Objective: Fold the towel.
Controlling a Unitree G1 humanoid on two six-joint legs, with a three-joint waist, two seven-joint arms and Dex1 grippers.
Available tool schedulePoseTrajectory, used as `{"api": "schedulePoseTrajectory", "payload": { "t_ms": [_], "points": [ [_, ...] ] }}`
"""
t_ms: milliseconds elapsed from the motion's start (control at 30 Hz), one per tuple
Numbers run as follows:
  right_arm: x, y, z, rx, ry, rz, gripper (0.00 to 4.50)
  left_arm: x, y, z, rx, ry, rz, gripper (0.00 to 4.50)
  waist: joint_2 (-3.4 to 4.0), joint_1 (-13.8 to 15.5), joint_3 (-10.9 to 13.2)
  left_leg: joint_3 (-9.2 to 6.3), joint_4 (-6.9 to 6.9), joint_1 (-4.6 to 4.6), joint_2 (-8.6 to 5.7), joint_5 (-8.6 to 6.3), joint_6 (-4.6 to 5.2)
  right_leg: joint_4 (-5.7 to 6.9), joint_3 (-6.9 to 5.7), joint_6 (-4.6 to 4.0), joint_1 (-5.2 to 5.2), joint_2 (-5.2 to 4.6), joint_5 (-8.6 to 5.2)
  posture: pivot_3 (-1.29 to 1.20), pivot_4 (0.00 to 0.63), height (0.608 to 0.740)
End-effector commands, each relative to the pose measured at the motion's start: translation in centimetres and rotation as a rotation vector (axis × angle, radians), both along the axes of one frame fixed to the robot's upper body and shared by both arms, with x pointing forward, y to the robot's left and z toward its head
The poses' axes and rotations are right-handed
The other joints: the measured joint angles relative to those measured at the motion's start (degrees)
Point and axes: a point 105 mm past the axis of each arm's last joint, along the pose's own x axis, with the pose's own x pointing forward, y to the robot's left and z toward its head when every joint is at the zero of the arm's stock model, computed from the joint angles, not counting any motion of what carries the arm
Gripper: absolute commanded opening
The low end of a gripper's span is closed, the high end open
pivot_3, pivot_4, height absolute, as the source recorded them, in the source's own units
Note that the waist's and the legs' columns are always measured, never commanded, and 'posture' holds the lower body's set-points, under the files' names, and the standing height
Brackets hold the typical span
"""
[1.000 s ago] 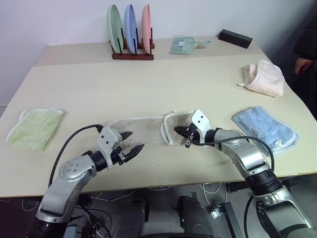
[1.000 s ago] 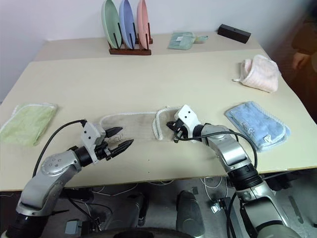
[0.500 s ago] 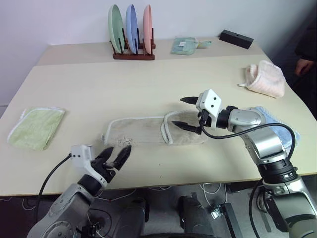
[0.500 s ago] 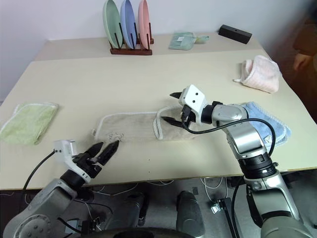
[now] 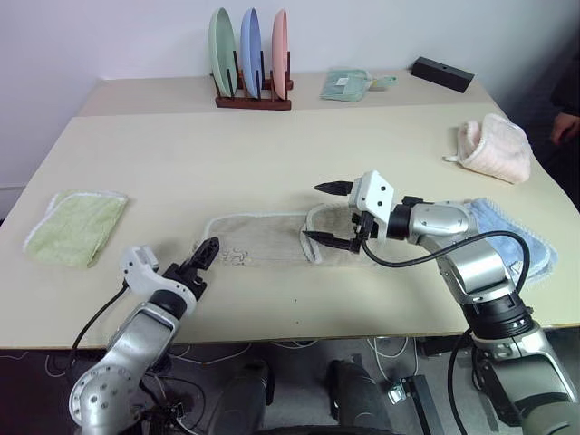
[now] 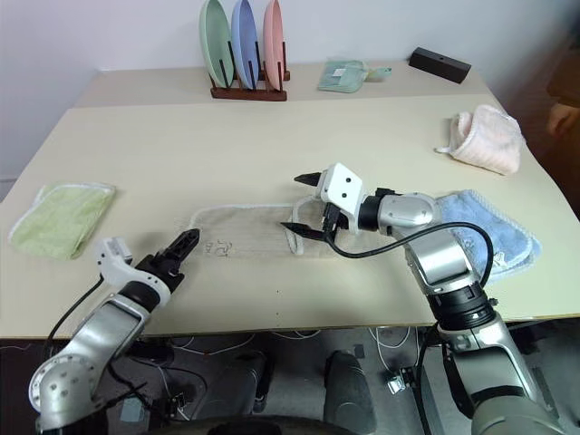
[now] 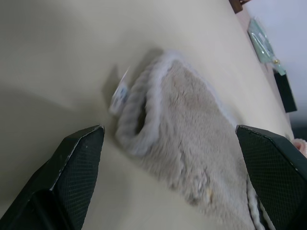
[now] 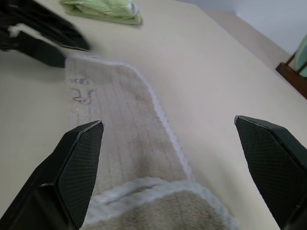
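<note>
So the towel (image 5: 272, 243) is lying flat along the near half of the tabletop (image 5: 272, 154), stretched out as a long strip with its right end folded back over itself into a double layer. The left claw (image 5: 201, 258) is sitting just off the towel's left end, at about 8 o'clock from the towel's middle, fingers spread wide and gripping nothing. In the left wrist view the towel's rolled edge and small white tag (image 7: 120, 93) are lying right between the two open fingers (image 7: 79, 158), though I can't tell if anything is touching. The right claw (image 5: 328, 214) is hovering over the folded right end, around 3 o'clock from the towel's middle, also released and empty, one finger above the other.

The dark stitched mark (image 8: 80, 88) is too small to read. A light blue towel (image 5: 521, 240) is lying partly hidden behind the right arm. Farther out, a green towel (image 5: 75, 227) is sitting at 9 o'clock, a pink cloth (image 5: 497, 148) at 2 o'clock, and a plate rack (image 5: 252, 68) at 12 o'clock.
</note>
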Motion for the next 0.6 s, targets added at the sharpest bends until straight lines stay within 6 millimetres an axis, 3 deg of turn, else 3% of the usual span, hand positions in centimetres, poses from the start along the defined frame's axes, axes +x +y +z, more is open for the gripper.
{"api": "schedulePoseTrajectory", "payload": {
  "t_ms": [33,267,367,533,600],
  "points": [
    [-1.0,0.6,0.9,0.013,-0.051,0.022,4.50,1.0,-1.0,0.0,-0.026,0.004,-0.038,3.64,-0.01,0.0,0.0,-0.02,0.00,0.00,0.00,0.00,0.00,0.00,-0.01,0.01,0.00,0.00,0.01,0.00,0.150,0.740],
    [-1.7,0.4,0.2,0.007,-0.036,0.004,4.50,2.0,-1.0,1.3,-0.042,-0.046,-0.037,0.05,-0.02,-0.3,0.0,-0.01,-0.04,-0.01,0.01,0.00,0.00,-0.01,0.01,0.03,-0.05,0.03,0.02,0.00,0.150,0.740],
    [-1.8,0.2,0.2,0.012,-0.024,-0.007,4.50,2.0,0.3,3.1,-0.015,-0.129,-0.005,0.05,-0.04,-0.2,0.0,0.00,-0.03,-0.01,0.02,0.00,0.00,-0.01,0.02,0.03,-0.05,0.03,0.02,0.00,0.150,0.740],
    [-1.7,-0.8,-0.1,0.001,-0.006,-0.035,4.50,1.9,6.0,8.3,0.212,-0.329,0.066,0.05,-0.09,-0.3,0.0,0.00,-0.05,-0.02,0.05,0.00,-0.01,0.00,0.02,-0.10,-0.09,0.07,-0.03,0.00,0.150,0.740],
    [-1.5,-1.2,-0.2,-0.005,-0.002,-0.046,4.50,1.9,6.9,10.2,0.329,-0.390,0.031,0.05,-0.08,-0.3,0.0,0.03,-0.08,-0.02,0.05,0.00,-0.01,-0.05,0.04,-0.17,-0.10,0.09,-0.05,0.00,0.150,0.740]
  ]
}}
